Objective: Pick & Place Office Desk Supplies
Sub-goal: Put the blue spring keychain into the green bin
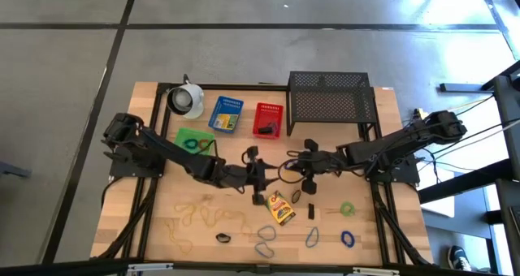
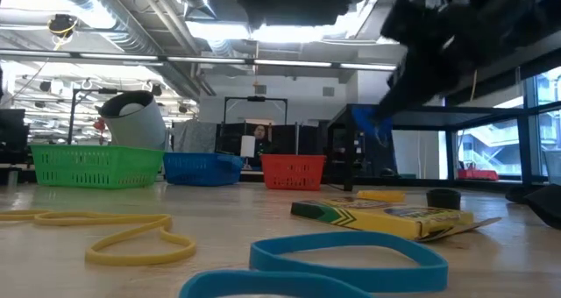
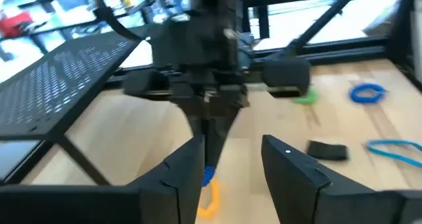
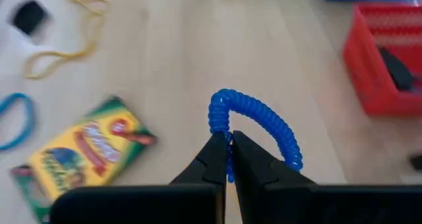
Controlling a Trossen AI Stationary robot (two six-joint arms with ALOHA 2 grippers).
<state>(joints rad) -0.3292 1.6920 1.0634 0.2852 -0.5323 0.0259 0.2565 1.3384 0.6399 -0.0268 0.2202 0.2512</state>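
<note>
My right gripper [image 4: 229, 143] is shut on a blue coiled loop [image 4: 254, 115] above the middle of the table, in front of the red basket [image 4: 386, 59]. In the low view the loop [image 2: 368, 123] hangs well above the wood. My left gripper [image 3: 234, 155] stands open facing the right gripper [image 1: 290, 169] at close range, its fingers on either side of the right fingertips; whether it touches the loop I cannot tell. A yellow-green crayon box [image 1: 280, 208] lies flat on the table nearer the front edge. Rubber bands, such as a blue one [image 1: 266, 232], and a small dark clip [image 1: 311, 212] lie around it. My right gripper pinches the blue coiled loop at one point of its coil [image 4: 229, 159] between its two fingertips. The fingers slant downward from the table's right side. The rest of the coil arches out ahead of the fingers, clear of the table.
A green basket [image 1: 193, 140], a blue basket [image 1: 226, 114] and a red basket [image 1: 268, 119] stand in a row at the back. A white cup [image 1: 187, 100] is at the far left, a black mesh rack [image 1: 331, 97] at the far right. Tan bands [image 1: 195, 219] lie near left.
</note>
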